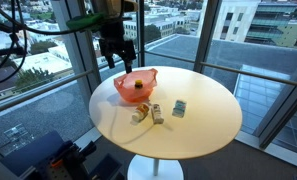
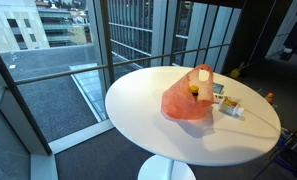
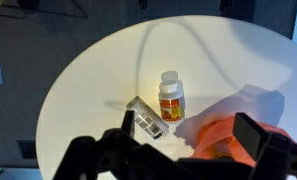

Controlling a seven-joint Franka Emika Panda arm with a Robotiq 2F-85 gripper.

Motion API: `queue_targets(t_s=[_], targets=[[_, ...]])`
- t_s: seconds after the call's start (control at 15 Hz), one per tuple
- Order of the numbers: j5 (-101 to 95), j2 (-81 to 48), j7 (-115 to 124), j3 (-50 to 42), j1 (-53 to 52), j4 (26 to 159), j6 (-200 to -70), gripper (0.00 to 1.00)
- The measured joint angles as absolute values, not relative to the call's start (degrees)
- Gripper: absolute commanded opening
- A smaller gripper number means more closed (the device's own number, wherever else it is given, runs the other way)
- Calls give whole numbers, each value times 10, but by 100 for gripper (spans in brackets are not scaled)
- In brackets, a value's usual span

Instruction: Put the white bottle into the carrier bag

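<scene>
The white bottle [image 3: 171, 98] has a white cap and an orange label and rests on the round white table [image 3: 88, 70], just in front of the orange carrier bag [image 3: 223, 140]. In the exterior views the bottle [image 1: 140, 115] [image 2: 231, 107] lies next to the bag [image 1: 135, 86] [image 2: 186, 102]. My gripper [image 3: 188, 127] is open and empty. It hovers above the bag's near edge, and in an exterior view it [image 1: 116, 50] hangs over the bag at the back of the table. A yellowish item shows inside the bag.
A small clear box [image 3: 143, 118] lies beside the bottle. Another small item [image 1: 157, 112] and a bluish box [image 1: 178, 108] sit near it. Glass walls and window frames surround the table [image 1: 208, 125], which stands on a single pedestal.
</scene>
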State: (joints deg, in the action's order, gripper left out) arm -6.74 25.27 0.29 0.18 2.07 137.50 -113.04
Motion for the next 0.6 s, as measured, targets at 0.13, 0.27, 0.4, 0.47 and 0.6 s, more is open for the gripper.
queue_targets(t_s=[0.13, 0.27, 0.4, 0.47, 0.6], targets=[[-67, 247, 3, 2, 21, 1379, -1132, 100], [-67, 236, 3, 1, 21, 1384, -1144, 100], [-67, 223, 3, 0, 21, 1390, -1167, 100], [-67, 216, 3, -1, 21, 1394, -1181, 100], [-67, 199, 3, -3, 22, 1402, -1208, 100]])
